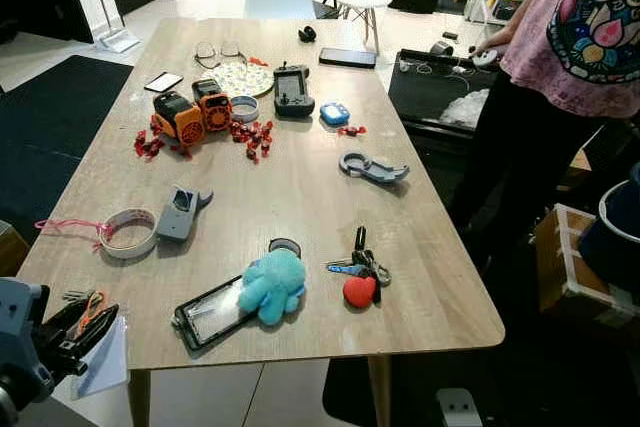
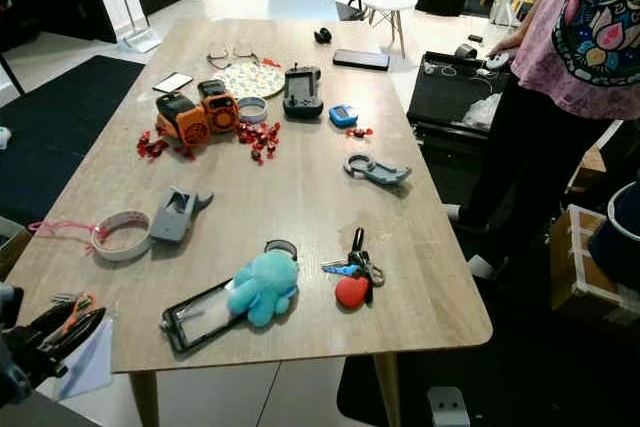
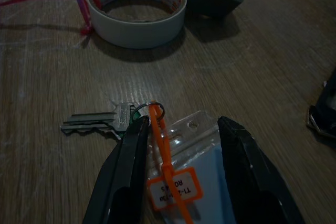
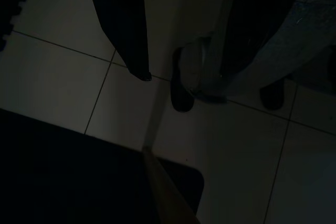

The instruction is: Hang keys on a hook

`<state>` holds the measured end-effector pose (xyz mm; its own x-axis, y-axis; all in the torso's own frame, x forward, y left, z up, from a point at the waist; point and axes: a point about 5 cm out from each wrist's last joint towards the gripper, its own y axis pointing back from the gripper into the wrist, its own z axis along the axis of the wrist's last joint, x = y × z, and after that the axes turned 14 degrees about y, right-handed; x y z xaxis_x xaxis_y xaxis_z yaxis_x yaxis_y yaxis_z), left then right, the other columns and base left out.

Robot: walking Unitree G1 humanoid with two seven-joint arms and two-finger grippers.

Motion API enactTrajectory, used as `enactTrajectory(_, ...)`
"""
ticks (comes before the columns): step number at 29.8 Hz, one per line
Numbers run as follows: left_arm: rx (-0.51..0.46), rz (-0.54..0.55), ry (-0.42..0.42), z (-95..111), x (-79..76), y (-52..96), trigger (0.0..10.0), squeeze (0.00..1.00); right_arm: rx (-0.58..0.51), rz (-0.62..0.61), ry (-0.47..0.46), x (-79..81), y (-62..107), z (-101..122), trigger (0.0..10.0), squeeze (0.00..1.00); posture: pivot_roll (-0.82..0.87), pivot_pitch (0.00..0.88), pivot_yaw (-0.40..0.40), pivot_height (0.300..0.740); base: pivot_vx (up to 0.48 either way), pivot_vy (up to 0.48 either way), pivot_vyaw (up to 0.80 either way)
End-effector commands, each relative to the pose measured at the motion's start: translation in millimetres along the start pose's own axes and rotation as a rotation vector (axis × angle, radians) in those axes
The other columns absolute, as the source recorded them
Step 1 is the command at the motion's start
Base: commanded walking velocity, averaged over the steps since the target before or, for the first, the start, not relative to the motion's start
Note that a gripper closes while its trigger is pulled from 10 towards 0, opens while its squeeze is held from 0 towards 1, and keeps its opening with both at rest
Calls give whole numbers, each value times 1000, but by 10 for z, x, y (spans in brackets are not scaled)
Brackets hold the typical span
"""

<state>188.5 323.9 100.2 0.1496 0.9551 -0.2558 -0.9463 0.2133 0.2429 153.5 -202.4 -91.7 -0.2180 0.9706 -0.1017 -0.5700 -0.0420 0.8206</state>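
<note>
A small bunch of silver keys (image 3: 97, 121) lies on the wooden table (image 1: 300, 177) at its near left corner, also seen from the head as keys (image 1: 74, 296). Their ring carries an orange tag (image 3: 173, 190) that lies on a clear plastic sleeve (image 3: 202, 145). My left gripper (image 3: 184, 124) is low over that corner, open, one finger on each side of the tag and its left fingertip (image 3: 137, 127) beside the ring. A second key bunch with a red heart fob (image 1: 359, 289) lies near the front right edge. The right wrist view is dark, with two black fingers (image 4: 123, 30) above floor tiles.
A tape roll (image 1: 128, 232) with a pink string and a grey tool (image 1: 178, 213) lie beyond the keys. A blue plush (image 1: 272, 285) sits on a phone. Orange toy, red bits, controller and a grey clip (image 1: 372, 167) lie farther off. A person (image 1: 570, 57) stands at the table's right.
</note>
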Motion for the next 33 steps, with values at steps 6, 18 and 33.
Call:
enactTrajectory(6,39,2,24,-121,-11,-4,6784,0,17,1,-2,12,7,-40,10000,0,68,70,-28,740,0,0,0)
enactTrajectory(18,38,12,30,-154,10,-15,0,0,20,1,-2,10,9,-48,10000,0,68,69,-27,740,0,0,0)
enactTrajectory(33,-104,-73,53,204,-96,-113,0,0,22,0,-1,7,11,-53,10000,0,68,70,-29,740,0,0,0)
